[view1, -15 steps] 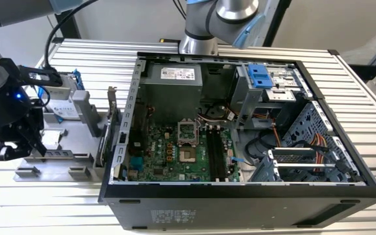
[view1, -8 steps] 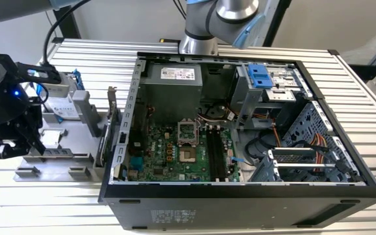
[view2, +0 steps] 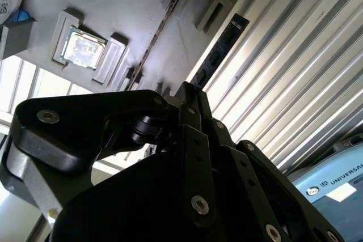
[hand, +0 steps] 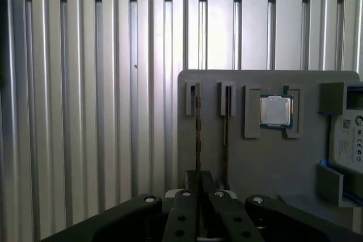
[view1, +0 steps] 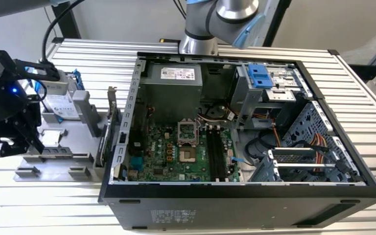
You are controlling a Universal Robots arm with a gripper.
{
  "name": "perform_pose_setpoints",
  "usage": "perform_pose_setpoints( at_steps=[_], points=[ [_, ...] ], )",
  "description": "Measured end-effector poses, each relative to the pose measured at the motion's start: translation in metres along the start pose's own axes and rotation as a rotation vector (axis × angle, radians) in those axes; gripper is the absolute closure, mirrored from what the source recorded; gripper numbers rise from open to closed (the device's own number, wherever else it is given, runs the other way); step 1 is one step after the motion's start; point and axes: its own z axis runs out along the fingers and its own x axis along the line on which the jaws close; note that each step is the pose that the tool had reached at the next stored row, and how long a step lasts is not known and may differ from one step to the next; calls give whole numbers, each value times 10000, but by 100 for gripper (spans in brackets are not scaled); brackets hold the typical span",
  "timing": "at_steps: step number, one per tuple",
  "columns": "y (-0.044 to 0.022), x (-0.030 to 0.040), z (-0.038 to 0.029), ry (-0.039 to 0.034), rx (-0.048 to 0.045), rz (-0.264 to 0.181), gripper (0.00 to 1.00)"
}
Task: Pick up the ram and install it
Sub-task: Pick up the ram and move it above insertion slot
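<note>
Gripper [hand: 198, 190] is over the grey holder tray [view1: 64, 144], which sits at 9 o'clock from the open PC case [view1: 240, 200] in the exterior view. The fingers are drawn in narrow and pinched across the thickness of the ram [hand: 197, 134]. In both wrist views the stick runs straight out from between the tips. The ram stands on its long edge in the grip, above an empty slotted bracket of the tray. My read is that the bracket left the upper edge exposed so a thin pinch could take it square. It's lifted clear of the bracket. A second stick [hand: 226, 128] stands parallel just beside it, not touching. The gap looks sized to let a finger drop between them. The CPU [hand: 276, 110] lies flat in its own pocket next along, and the hard drive [hand: 349, 134] is past that. The case lies on its side on the slatted table [view1: 371, 122] with the panel off, so the board faces up for a top-down push. The memory slots [view1: 215, 154] run 12-to-6 near the board's middle and look empty. They are well apart from the gripper, roughly at its 3 o'clock. Install not done.
</note>
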Motion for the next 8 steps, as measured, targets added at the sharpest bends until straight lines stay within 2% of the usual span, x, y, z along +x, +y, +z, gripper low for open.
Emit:
perform_pose_setpoints(
  at_steps=[8],
  points=[
    [0, 1, -95, 1, -1, -2, 100]
  ],
)
